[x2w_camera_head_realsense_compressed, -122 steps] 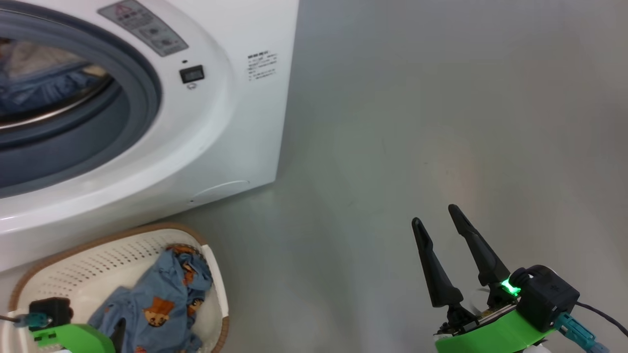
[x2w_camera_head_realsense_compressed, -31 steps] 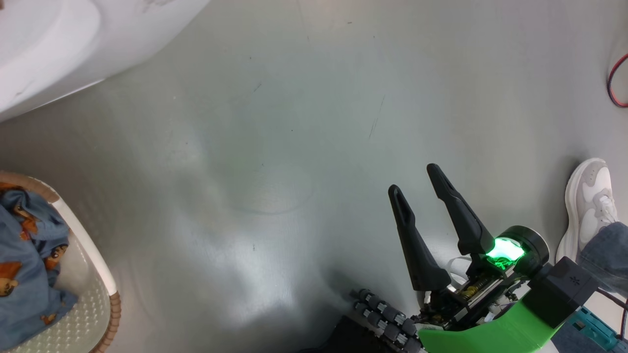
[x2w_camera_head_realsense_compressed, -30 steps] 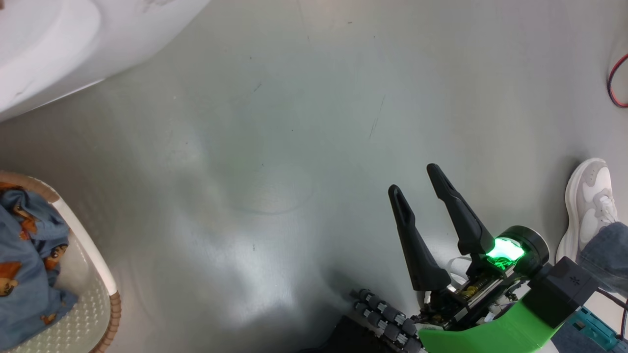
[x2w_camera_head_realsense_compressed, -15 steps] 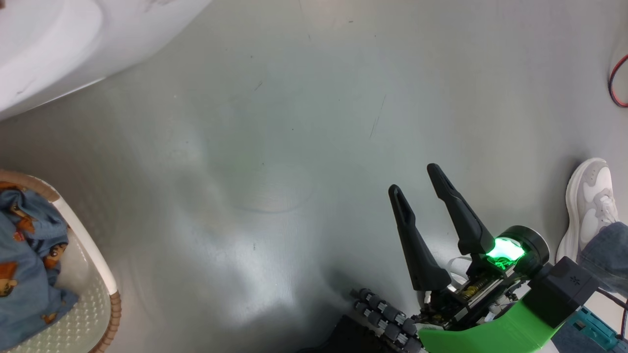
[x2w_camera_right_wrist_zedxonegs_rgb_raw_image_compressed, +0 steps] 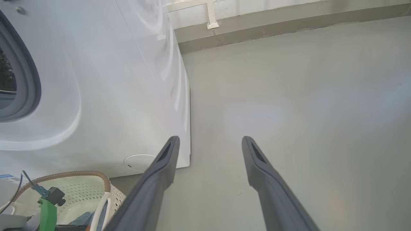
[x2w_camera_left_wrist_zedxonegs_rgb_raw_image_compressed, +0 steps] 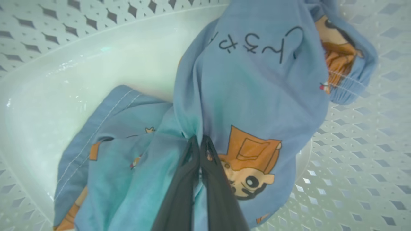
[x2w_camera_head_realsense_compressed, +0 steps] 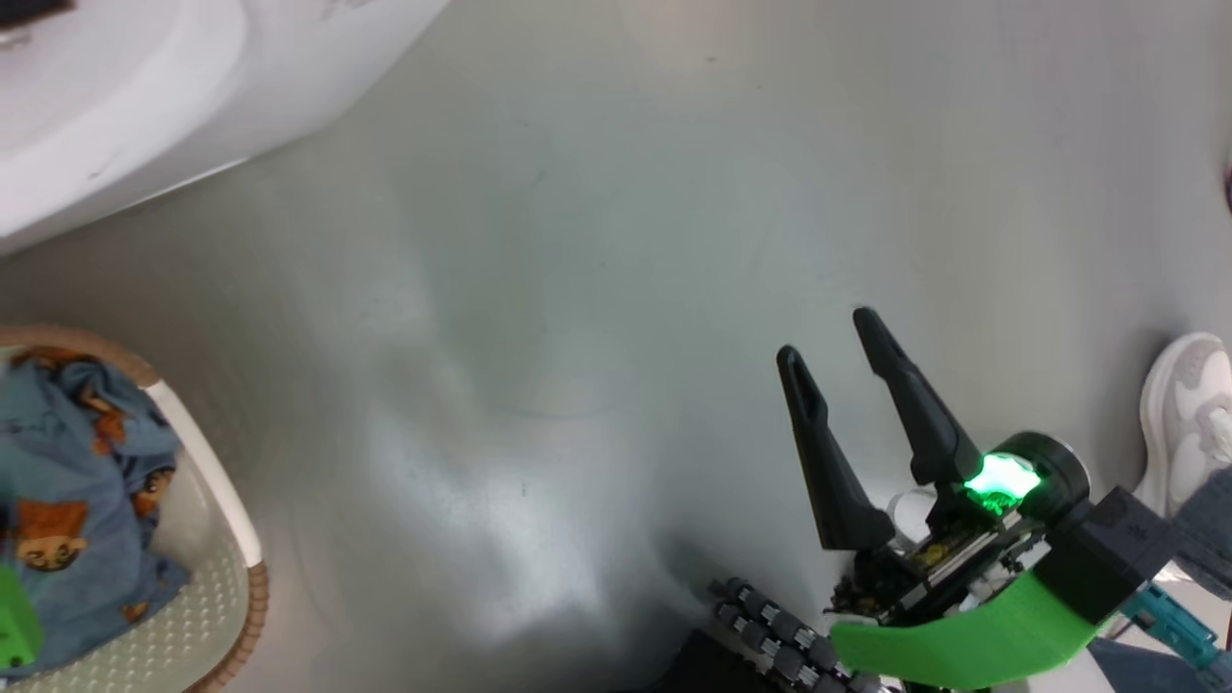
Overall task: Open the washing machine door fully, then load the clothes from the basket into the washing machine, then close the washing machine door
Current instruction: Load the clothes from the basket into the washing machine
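Note:
The light blue clothes (x2w_camera_left_wrist_zedxonegs_rgb_raw_image_compressed: 257,96) with orange-brown cartoon figures lie in the cream perforated basket (x2w_camera_left_wrist_zedxonegs_rgb_raw_image_compressed: 353,134). My left gripper (x2w_camera_left_wrist_zedxonegs_rgb_raw_image_compressed: 199,139) is shut on a fold of this fabric, fingertips pressed together in the cloth. In the head view the basket (x2w_camera_head_realsense_compressed: 255,616) sits at the lower left with the clothes (x2w_camera_head_realsense_compressed: 67,500) inside. The white washing machine (x2w_camera_head_realsense_compressed: 115,115) fills the upper left corner. My right gripper (x2w_camera_head_realsense_compressed: 826,335) hangs open over bare floor, holding nothing. The right wrist view shows the washing machine (x2w_camera_right_wrist_zedxonegs_rgb_raw_image_compressed: 112,96) with its grey gasket (x2w_camera_right_wrist_zedxonegs_rgb_raw_image_compressed: 30,80). The door and the cream piece are out of view.
A person's white shoe (x2w_camera_head_realsense_compressed: 1189,414) stands at the right edge, close to my right arm. Grey floor stretches between machine, basket and right gripper (x2w_camera_right_wrist_zedxonegs_rgb_raw_image_compressed: 210,138). The machine's small round flap (x2w_camera_right_wrist_zedxonegs_rgb_raw_image_compressed: 141,162) is low on its front, above the basket (x2w_camera_right_wrist_zedxonegs_rgb_raw_image_compressed: 80,175).
The head camera has shifted a little, sliding the whole picture down and to the right. A green bit of my left arm now shows at the lower left edge.

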You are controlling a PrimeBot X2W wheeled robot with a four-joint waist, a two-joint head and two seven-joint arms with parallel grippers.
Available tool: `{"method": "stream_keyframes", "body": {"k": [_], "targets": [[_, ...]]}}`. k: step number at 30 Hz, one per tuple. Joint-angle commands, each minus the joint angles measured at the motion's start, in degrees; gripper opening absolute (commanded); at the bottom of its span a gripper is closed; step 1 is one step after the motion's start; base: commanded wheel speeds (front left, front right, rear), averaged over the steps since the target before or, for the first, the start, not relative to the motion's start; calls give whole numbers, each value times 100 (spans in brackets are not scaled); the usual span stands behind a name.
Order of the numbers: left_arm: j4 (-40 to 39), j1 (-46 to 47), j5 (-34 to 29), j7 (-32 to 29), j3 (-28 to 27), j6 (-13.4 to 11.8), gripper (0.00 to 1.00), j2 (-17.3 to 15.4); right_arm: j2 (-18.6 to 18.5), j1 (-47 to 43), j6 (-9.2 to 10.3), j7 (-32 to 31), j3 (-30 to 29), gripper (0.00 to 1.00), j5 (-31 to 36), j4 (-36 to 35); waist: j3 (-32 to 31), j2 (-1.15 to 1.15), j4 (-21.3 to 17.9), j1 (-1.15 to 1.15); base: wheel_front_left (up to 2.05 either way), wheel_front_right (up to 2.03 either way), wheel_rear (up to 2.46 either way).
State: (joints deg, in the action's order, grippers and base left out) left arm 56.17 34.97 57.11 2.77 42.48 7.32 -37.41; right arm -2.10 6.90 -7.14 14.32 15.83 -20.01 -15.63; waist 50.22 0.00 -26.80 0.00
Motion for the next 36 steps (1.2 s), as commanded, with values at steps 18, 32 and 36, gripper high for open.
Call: {"method": "stream_keyframes", "body": {"k": [18, 32, 36], "targets": [[-542, -290, 233, 1026, 67, 16, 0, 309, -77, 70, -35, 68, -440, 100, 289, 295, -976, 0, 920, 0, 0, 0, 0], [-1358, -1113, 62, 1220, -666, -157, 0, 850, -77, -287, -35, 68, -892, 100, 659, 685, -2312, 0, 1626, 0, 0, 0, 0], [-1698, -1494, -175, 1221, -966, -293, 0, 1057, -77, -443, -35, 68, -980, 100, 752, 809, -2717, 0, 1824, 0, 0, 0, 0]]}}
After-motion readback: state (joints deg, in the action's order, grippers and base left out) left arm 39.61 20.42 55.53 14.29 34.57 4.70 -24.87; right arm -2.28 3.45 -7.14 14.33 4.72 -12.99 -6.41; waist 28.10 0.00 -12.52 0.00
